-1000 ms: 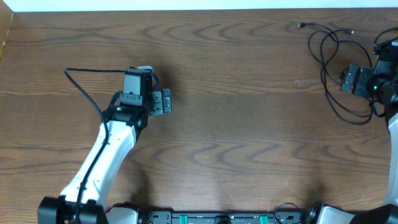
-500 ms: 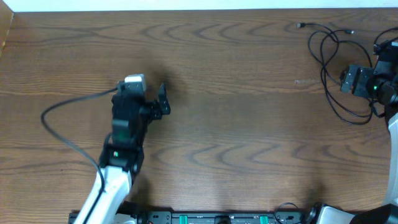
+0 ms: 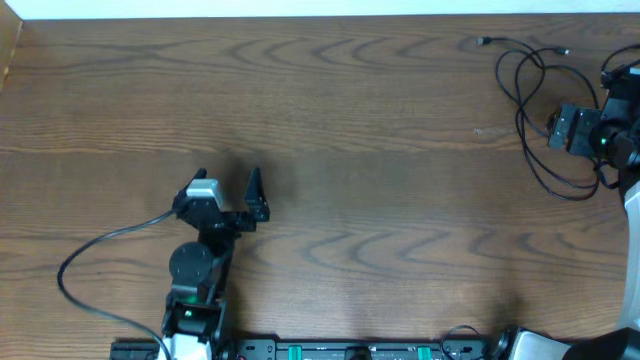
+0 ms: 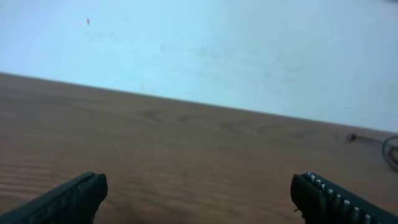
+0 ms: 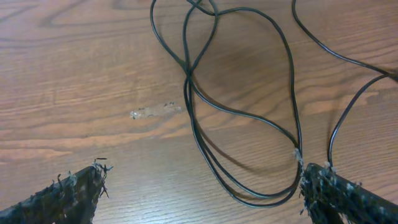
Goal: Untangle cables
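Observation:
The cables (image 3: pixel 524 92) are thin black cords lying in overlapping loops at the far right of the table, with small plug ends (image 3: pixel 483 42) toward the back edge. My right gripper (image 3: pixel 553 128) hovers open high over these loops. In the right wrist view the cables (image 5: pixel 198 106) cross between the gripper's (image 5: pixel 205 196) spread fingers, the lowest loop appearing close to the right fingertip (image 5: pixel 329 186) with nothing gripped. My left gripper (image 3: pixel 228 185) is open over bare wood at the front left, far from the cables. In the left wrist view, its gripper (image 4: pixel 199 199) holds nothing and a plug end (image 4: pixel 352 137) shows far off.
The left arm's own thick black cable (image 3: pixel 95 250) loops over the table at the front left. The wooden table (image 3: pixel 380 200) meets a pale wall at the back edge (image 4: pixel 205 106). A small whitish scuff (image 5: pixel 155 112) marks the wood near the cables.
The left arm has drawn back toward the front edge, and its gripper has turned and stayed open. The right arm and the cables have not moved.

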{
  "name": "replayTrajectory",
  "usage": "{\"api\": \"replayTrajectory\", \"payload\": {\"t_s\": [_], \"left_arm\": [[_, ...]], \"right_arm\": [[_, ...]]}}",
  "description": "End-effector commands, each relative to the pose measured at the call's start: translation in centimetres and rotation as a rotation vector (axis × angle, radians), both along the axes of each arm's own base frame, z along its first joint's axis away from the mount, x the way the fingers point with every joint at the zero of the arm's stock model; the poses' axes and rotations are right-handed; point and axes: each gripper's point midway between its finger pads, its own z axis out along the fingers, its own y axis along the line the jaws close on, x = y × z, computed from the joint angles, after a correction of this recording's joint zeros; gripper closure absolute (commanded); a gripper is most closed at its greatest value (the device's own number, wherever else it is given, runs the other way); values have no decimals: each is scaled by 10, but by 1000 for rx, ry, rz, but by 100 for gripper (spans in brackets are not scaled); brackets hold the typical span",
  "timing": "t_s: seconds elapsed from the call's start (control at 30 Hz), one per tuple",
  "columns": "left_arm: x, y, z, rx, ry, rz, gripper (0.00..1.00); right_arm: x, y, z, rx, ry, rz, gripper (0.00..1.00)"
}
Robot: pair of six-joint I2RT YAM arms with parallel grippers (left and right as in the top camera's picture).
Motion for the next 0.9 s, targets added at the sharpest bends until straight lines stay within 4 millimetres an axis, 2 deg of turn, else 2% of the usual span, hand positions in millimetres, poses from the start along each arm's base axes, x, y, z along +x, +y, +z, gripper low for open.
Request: {"api": "replayTrajectory", "payload": {"t_s": [0.0, 0.4, 0.73, 0.87], "left_arm": [[-10, 5, 11, -11, -66, 18, 0], [-29, 12, 6, -7, -59, 41, 0], [-47, 21, -8, 2, -11, 74, 0], [-48, 23, -17, 8, 22, 79, 0]], "right_arm": [[0, 1, 3, -7, -5, 8, 1], [0, 1, 3, -7, -5, 8, 1], [0, 1, 3, -7, -5, 8, 1], [0, 1, 3, -7, -5, 8, 1]]}}
